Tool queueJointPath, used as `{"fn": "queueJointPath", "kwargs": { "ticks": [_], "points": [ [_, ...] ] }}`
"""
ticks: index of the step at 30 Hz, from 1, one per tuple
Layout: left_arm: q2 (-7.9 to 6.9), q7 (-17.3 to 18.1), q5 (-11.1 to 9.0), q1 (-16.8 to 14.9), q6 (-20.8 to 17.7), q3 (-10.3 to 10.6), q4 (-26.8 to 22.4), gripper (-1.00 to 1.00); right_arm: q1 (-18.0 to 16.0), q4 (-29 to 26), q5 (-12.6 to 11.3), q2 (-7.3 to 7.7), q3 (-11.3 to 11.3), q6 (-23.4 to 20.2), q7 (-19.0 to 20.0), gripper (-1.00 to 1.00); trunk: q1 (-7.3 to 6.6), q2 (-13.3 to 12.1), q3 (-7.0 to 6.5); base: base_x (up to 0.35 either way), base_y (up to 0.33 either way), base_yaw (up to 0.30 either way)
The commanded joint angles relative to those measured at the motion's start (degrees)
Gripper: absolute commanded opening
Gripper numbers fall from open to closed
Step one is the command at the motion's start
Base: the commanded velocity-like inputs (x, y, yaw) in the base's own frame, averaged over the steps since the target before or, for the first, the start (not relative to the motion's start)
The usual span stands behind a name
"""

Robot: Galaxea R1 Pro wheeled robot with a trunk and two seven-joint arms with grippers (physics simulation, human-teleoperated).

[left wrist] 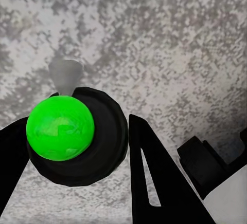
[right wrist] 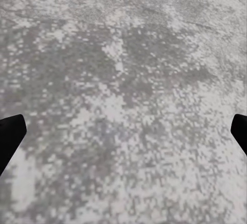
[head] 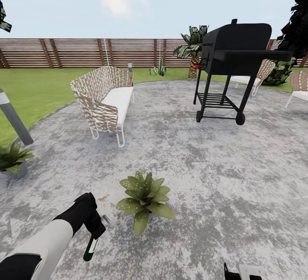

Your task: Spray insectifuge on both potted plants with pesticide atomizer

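In the head view my left gripper (head: 92,224) is shut on the pesticide atomizer (head: 90,248). Its dark-green bottle hangs below the hand, and its pale grey spray head (head: 105,219) points toward a potted plant (head: 144,198) just to the right on the stone patio. A second potted plant (head: 13,158) in a grey pot stands at the far left. The left wrist view looks along the bottle's green end (left wrist: 60,127), which sits between black fingers (left wrist: 154,178). My right gripper (right wrist: 123,131) is open over bare stone, and part of it shows at the head view's lower edge (head: 238,271).
A wicker sofa (head: 107,100) stands at the patio's back left and a black wheeled grill (head: 233,66) at the back right. A leaning grey bollard lamp (head: 15,119) is near the left plant. More chairs (head: 299,85), a palm (head: 194,47), lawn and a brown slatted fence (head: 85,52) lie beyond.
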State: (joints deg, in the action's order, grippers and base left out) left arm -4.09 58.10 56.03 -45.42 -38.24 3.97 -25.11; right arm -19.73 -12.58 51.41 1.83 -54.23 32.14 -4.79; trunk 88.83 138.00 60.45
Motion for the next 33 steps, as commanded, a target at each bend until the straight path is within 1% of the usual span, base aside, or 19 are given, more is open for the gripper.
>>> {"fn": "queueJointPath", "kwargs": {
  "ticks": [1,4,8,12,21,24,33],
  "points": [
    [-0.05,0.3,0.0,0.0,-0.4,0.3,-0.1,-1.0,0.0,0.1,0.6,0.01,-0.3,0.2,-0.4,1.0,-0.01,0.0,0.05,0.0,0.0,0.0],
    [-0.08,0.3,0.0,0.0,-0.4,0.3,-0.3,-1.0,-0.1,0.1,0.6,0.01,-0.3,0.2,-0.4,1.0,-0.01,0.0,0.05,0.005,-0.014,0.0],
    [-0.07,0.3,0.0,0.0,-0.4,0.3,-0.1,-1.0,-0.1,0.1,0.6,0.01,-0.3,0.2,-0.4,1.0,-0.01,0.0,0.05,0.053,-0.2,0.067],
    [-0.12,0.3,0.0,0.0,-0.4,0.3,-0.2,-1.0,-0.1,0.1,0.6,0.01,-0.3,0.2,-0.4,1.0,-0.01,0.0,0.05,-0.029,-0.259,0.255],
    [-0.13,0.3,0.0,0.1,-0.4,0.3,-0.1,-1.0,0.0,0.1,0.6,-0.07,-0.2,0.2,-0.4,1.0,-0.01,0.0,0.05,-0.217,-0.206,0.276],
    [-0.06,0.3,0.0,0.1,-0.4,0.3,-0.1,-1.0,-0.1,0.1,0.6,-0.07,-0.2,0.2,-0.4,1.0,-0.01,0.0,0.05,-0.064,-0.198,0.253],
    [0.04,0.3,0.0,0.1,-0.4,0.3,0.1,-1.0,-0.1,0.1,0.6,-0.07,-0.2,0.2,-0.4,1.0,-0.01,0.0,0.05,0.024,-0.261,0.022]
  ]
}}
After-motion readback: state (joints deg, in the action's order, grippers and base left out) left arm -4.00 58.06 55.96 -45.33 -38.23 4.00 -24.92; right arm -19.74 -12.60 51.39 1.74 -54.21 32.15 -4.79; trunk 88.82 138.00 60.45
